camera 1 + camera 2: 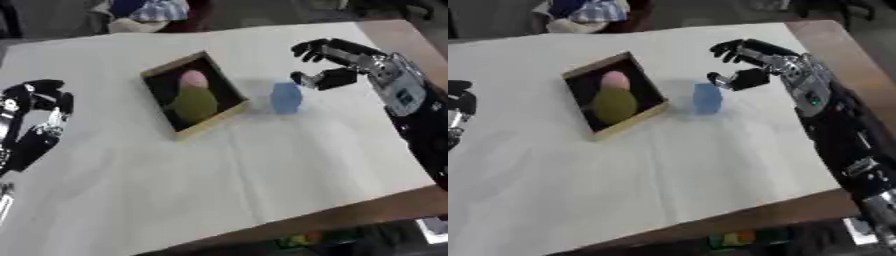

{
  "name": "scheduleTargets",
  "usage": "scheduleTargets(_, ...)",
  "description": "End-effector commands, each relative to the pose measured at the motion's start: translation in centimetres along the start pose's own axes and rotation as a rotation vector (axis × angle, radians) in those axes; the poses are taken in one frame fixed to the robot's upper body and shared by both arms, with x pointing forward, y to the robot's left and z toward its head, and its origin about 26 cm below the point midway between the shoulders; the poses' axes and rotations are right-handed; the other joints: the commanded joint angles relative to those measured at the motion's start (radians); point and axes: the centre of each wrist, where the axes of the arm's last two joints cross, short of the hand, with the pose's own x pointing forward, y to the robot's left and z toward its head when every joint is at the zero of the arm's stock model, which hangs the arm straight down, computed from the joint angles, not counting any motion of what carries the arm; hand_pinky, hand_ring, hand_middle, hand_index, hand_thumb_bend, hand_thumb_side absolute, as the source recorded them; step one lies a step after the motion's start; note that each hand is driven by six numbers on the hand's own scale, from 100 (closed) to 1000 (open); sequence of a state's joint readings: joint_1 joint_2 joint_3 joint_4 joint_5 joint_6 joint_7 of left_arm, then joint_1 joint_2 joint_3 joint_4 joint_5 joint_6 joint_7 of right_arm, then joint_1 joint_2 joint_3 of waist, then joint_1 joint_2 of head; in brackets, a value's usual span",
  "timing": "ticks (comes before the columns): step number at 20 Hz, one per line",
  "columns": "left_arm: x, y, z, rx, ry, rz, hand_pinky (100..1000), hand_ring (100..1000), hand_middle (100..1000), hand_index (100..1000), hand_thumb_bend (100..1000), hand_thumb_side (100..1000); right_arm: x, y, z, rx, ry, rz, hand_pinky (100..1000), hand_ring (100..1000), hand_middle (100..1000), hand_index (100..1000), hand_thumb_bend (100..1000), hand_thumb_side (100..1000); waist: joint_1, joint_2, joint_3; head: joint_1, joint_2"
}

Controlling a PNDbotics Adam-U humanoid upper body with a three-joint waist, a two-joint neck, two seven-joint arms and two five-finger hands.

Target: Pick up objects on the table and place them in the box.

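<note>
1. The left hand (39,112) sits near the left edge of the view, fingers loosely curled with nothing in them; in the right eye view it is mostly cut off
2. The right hand (745,65) hangs just above and beyond the blue object (707,98), fingers and thumb spread and bent, holding nothing
3. The blue object stands on the table (262,170) just beside the box (229,112) (its exact shape is blurred)
4. Inside the box, to the left of the right hand, lie a pink thing (194,79) and a green thing (194,103), touching; neither can be made out further
5. The table is covered in white; a brown edge shows on the right and near side
6. Blurred bundled cloth (144,12) lies beyond the far edge
</note>
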State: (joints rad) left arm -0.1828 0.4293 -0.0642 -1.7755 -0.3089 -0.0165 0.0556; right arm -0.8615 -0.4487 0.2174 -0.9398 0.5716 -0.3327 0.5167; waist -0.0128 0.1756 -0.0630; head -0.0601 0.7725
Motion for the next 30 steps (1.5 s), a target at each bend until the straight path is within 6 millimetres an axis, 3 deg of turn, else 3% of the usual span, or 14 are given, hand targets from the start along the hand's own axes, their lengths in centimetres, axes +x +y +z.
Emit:
scheduleTargets(1, 0.2, 0.6, -0.1, 0.002, -0.014, -0.021, 696, 552, 596, 774, 301, 743, 0.0, -1.3, 0.6, 0.048, 0.020, 0.093, 876, 903, 940, 979, 308, 536, -0.014, -0.019, -0.002, -0.003, -0.002)
scheduleTargets(3, 0.2, 0.5, -0.1, 0.000, -0.014, -0.020, 696, 552, 596, 774, 301, 742, -0.1, -0.8, 0.4, 0.072, 0.044, 0.138, 881, 913, 961, 986, 308, 473, -0.013, -0.020, -0.002, -0.003, -0.002)
scheduleTargets(11, 0.2, 0.3, -0.1, -0.003, -0.011, -0.013, 696, 552, 596, 774, 301, 743, -1.2, 0.7, -0.3, 0.044, 0.105, 0.192, 879, 909, 939, 977, 331, 490, -0.007, -0.024, -0.008, -0.005, -0.002)
scheduleTargets(19, 0.1, 0.2, 0.0, -0.007, -0.008, -0.008, 696, 552, 596, 775, 300, 745, -0.5, 1.7, -1.7, 0.076, 0.063, 0.193, 875, 897, 915, 944, 304, 504, -0.001, -0.025, -0.010, -0.007, -0.002)
scheduleTargets(23, 0.1, -0.1, 0.1, -0.011, -0.006, 0.000, 696, 552, 596, 775, 300, 747, -0.1, 1.9, -2.2, 0.040, 0.043, 0.170, 866, 878, 889, 876, 277, 512, 0.002, -0.026, -0.009, -0.008, -0.002)
scheduleTargets(25, 0.1, -0.1, 0.1, -0.011, -0.006, 0.001, 696, 552, 596, 775, 292, 749, 0.0, 1.7, -2.3, 0.007, 0.040, 0.159, 861, 870, 874, 757, 253, 501, 0.003, -0.026, -0.009, -0.008, -0.002)
scheduleTargets(30, 0.1, -0.1, 0.1, -0.009, -0.005, 0.003, 697, 554, 598, 775, 271, 756, 1.2, 0.5, -2.9, -0.085, 0.010, 0.154, 857, 857, 855, 679, 192, 460, 0.005, -0.027, -0.008, -0.007, -0.002)
